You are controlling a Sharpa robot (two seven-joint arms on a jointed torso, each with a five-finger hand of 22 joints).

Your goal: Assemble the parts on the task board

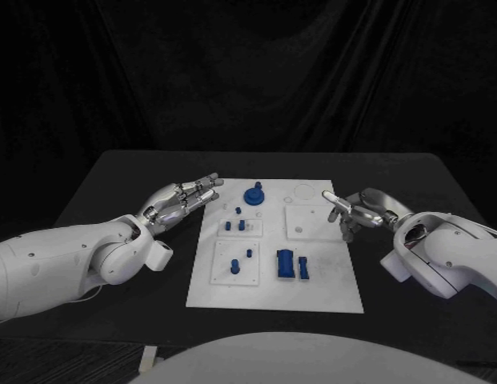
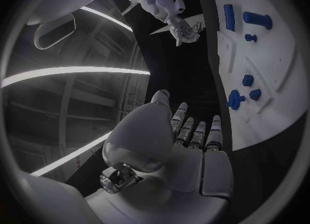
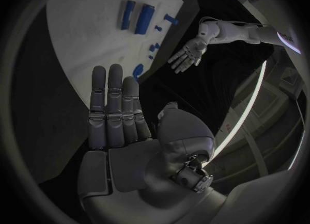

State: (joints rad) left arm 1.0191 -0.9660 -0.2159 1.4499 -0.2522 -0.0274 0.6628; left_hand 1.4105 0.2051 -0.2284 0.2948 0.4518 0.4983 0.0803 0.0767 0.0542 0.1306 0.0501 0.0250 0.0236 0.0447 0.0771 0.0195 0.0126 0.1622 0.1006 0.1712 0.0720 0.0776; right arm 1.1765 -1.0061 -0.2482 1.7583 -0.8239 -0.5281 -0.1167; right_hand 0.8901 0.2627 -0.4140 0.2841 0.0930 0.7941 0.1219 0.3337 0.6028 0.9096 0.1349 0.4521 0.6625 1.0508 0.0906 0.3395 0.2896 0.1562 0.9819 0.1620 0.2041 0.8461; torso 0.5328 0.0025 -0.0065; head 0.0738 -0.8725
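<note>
The white task board [image 1: 318, 288] lies in the middle of the black table. A round blue knob part [image 1: 254, 194] stands near its far edge, small blue pegs [image 1: 235, 226] sit in the left plates, and two long blue blocks [image 1: 285, 264] lie near the front. My left hand [image 1: 182, 200] hovers by the board's far left edge, fingers straight and apart, holding nothing. My right hand [image 1: 358, 210] is at the board's right edge, fingers stretched out, empty. The left wrist view shows the left hand [image 2: 187, 146], the board [image 2: 284, 69] and the knob [image 2: 235, 100]. The right wrist view shows the right hand [image 3: 119, 115] and blocks [image 3: 145, 18].
Raised white square plates [image 1: 306, 222] sit on the board; the one on the right has a small hole. Black table [image 1: 122, 184] surrounds the board on all sides, with a dark curtain behind. The left hand [image 3: 187, 53] appears across the board in the right wrist view.
</note>
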